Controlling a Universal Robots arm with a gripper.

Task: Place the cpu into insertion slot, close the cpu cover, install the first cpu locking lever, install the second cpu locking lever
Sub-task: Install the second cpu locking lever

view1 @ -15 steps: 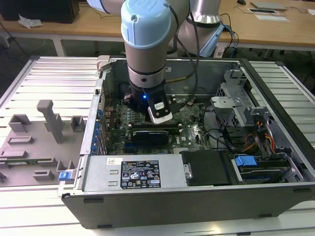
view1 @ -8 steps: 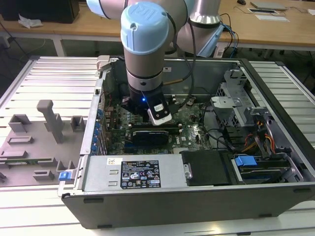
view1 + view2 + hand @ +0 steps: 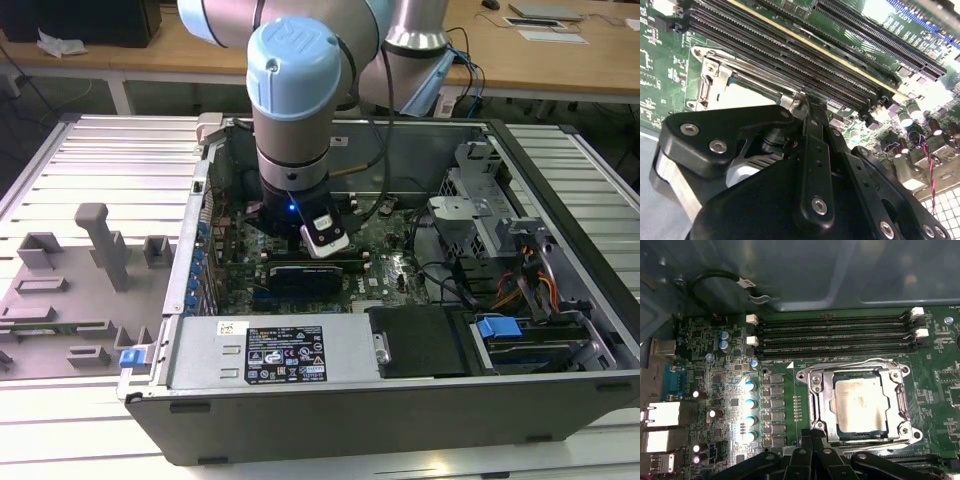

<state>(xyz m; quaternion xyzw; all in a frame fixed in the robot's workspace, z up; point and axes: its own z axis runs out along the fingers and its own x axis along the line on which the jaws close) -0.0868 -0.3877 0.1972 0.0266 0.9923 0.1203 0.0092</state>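
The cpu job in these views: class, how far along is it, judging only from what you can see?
Looks done: the cpu sits in the insertion slot, with the cpu cover lying flat around it. In hand: the gripper is down at the socket's edge, where a wire locking lever runs along the cover; in the second wrist view its fingertips meet by the frame. Whether either lever is latched cannot be told.

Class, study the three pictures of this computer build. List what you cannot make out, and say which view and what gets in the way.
- Gripper fingertips: in both wrist views its own black linkage hides whether they are open or shut.
- Insertion slot: in the first wrist view the cpu and cpu cover lie over it.
- Socket area: in the exterior view the arm blocks it.
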